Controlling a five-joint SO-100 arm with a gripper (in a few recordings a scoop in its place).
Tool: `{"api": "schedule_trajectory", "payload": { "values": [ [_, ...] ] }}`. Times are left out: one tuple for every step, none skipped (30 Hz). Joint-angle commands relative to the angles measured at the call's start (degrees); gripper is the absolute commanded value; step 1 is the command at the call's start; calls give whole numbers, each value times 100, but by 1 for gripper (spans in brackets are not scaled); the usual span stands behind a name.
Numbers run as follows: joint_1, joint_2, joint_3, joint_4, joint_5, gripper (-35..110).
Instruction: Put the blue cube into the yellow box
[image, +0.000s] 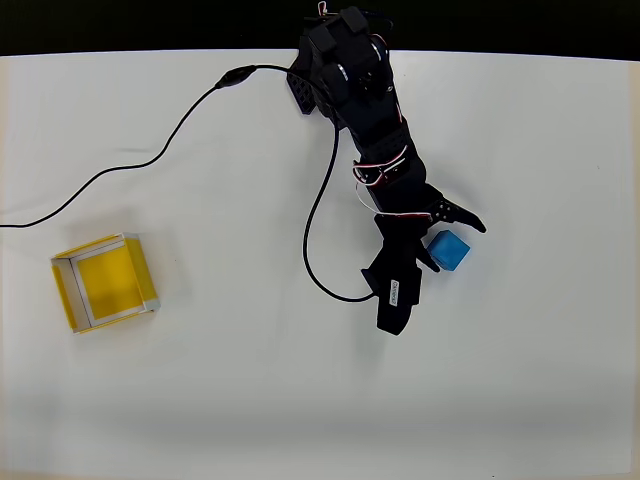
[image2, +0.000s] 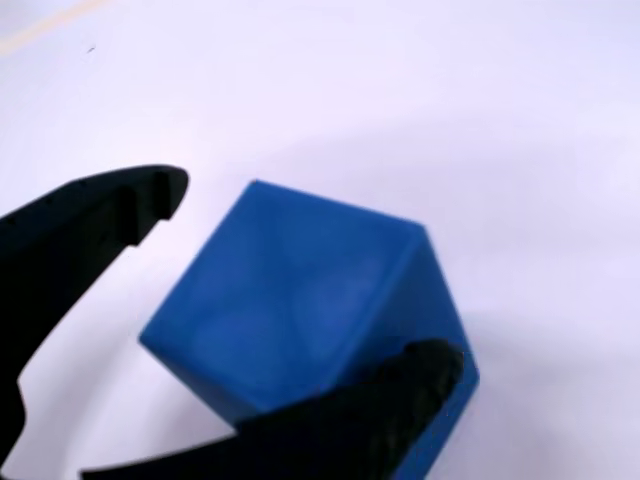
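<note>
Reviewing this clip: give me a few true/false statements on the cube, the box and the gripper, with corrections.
1. The blue cube lies inside the yellow box. False: it sits on the white table, far right of the box in the overhead view.
2. The gripper is open, with the cube between its fingers. True.
3. The yellow box holds nothing. True.
4. The cube is lifted off the table. False: it rests on the surface.
5. A black cable runs across the table. True.
</note>
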Motion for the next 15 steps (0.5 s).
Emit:
{"api": "schedule_trajectory", "payload": {
  "values": [
    [-70,167,-369,-255,-35,43],
    [-62,158,-369,-255,-35,41],
    [-62,141,-360,-255,-26,39],
    [-62,123,-360,-255,-26,38],
    [-62,114,-360,-264,-26,37],
    [-62,105,-360,-272,0,34],
    [-62,88,-360,-272,26,32],
    [-62,79,-360,-272,44,30],
    [-53,62,-360,-272,44,28],
    [-53,44,-360,-272,35,26],
    [-53,26,-352,-255,35,26],
    [-62,0,-352,-255,26,25],
    [-62,-18,-352,-255,18,24],
    [-62,-26,-352,-255,18,23],
    [-62,-44,-352,-255,9,22]
  ]
}}
